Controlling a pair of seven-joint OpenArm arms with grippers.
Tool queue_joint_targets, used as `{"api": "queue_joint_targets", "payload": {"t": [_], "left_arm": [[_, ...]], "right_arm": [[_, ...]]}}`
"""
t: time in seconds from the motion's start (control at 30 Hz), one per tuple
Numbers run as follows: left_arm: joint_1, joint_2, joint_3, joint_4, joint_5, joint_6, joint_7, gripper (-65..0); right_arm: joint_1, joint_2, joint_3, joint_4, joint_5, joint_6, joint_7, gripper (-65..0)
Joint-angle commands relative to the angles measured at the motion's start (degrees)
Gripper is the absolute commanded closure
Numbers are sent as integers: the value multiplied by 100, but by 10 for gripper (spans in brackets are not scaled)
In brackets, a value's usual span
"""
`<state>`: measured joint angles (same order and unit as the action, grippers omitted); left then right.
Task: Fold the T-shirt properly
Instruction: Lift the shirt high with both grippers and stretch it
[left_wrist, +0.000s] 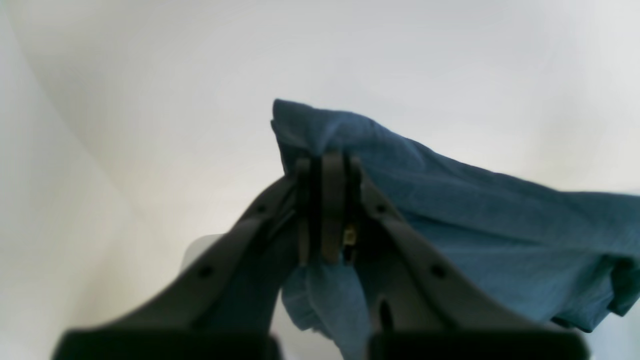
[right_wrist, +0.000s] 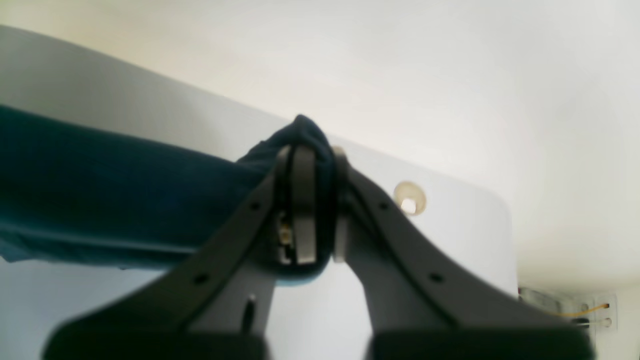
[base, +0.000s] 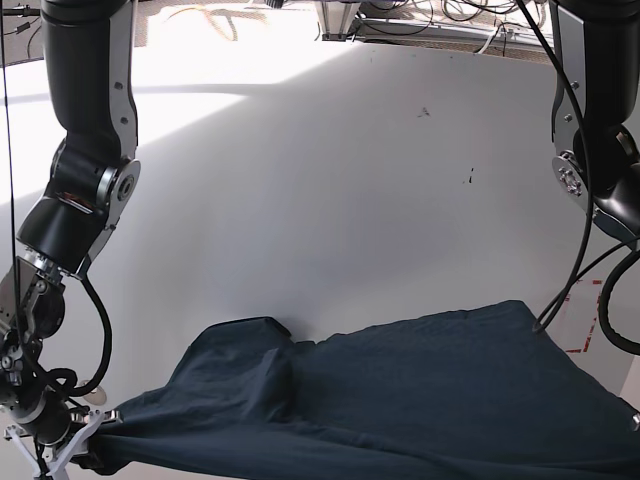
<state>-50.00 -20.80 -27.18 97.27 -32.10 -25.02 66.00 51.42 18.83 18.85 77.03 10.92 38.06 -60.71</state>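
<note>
Left wrist: left gripper (left_wrist: 327, 165) fingers (left_wrist: 332, 200) clamped on T-shirt (left_wrist: 500, 240) edge, cloth trailing right, right wrist: right gripper (right_wrist: 312, 155) pinching bunched cloth, shirt stretching left, base: shirt spread on white table (base: 330, 190), no readable label.

No readable text, labels, brands or numbers in any view. Nothing legible on the T-shirt (base: 420, 380). Beside its far right edge, red marks on the table (base: 300, 200), not legible as characters.
</note>
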Motion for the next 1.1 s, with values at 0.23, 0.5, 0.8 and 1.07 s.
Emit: {"api": "queue_joint_targets", "payload": {"t": [0.23,0.5,0.8,1.07], "left_arm": [[-701,-175,-328,-571,-39,27,-204,0],[-631,-175,-328,-598,-39,27,-195,0],[-358,-166,-337,-624,-39,18,-222,0],[107,-149,-302,-615,-47,18,-433,0]], "right_arm": [[1377,363,-334,-341,38,-31,141,0],[1421,398,-439,-262,47,-31,124,0],[1131,425,-413,-77,47,-31,115,0],[735,442,-404,222,91,-31,0,0]]}}
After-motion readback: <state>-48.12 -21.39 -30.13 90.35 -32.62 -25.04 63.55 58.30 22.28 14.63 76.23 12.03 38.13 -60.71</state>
